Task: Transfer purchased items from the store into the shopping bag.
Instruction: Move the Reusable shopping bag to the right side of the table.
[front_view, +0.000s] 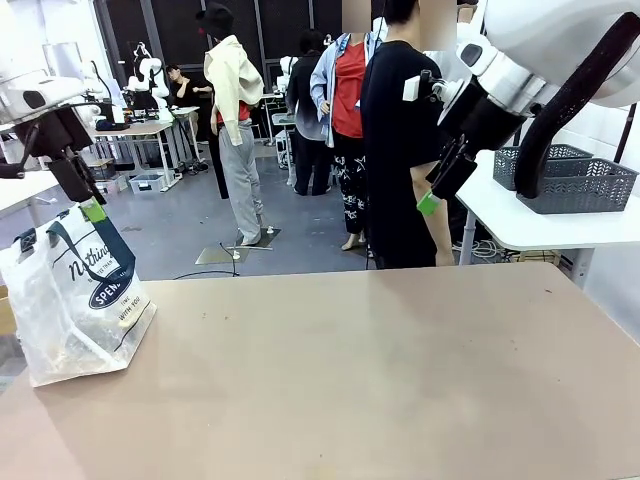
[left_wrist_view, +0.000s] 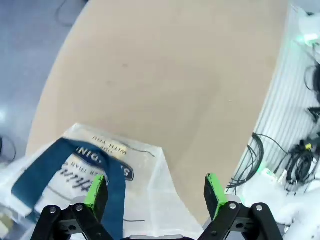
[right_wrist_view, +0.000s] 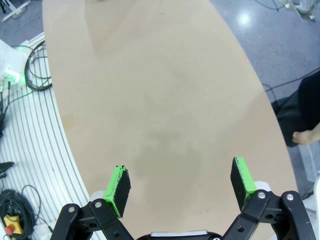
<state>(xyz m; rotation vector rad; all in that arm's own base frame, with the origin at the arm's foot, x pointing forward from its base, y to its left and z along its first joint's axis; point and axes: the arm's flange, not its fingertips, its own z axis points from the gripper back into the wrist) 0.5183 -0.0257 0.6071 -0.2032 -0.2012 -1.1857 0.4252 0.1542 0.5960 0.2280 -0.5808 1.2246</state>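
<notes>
The shopping bag (front_view: 75, 300), clear plastic with navy straps and lettering, stands at the tan table's left edge. My left gripper (front_view: 88, 205) hangs just above its handles, open and holding nothing. In the left wrist view the bag (left_wrist_view: 80, 165) lies right under the open left gripper (left_wrist_view: 156, 192), a navy strap passing by the left pad. My right gripper (front_view: 432, 198) is raised high over the table's far right, and the right wrist view shows the right gripper (right_wrist_view: 180, 182) open above bare tabletop. Two dark grey lattice baskets (front_view: 575, 185) stand off the work table; whether one is the store, I cannot tell.
The baskets rest on a white side table (front_view: 550, 225) behind my right arm. A person in black (front_view: 400, 150) stands at the far edge of the tan table (front_view: 350, 370), with others behind. Cables (left_wrist_view: 300, 150) lie on the floor beside the table.
</notes>
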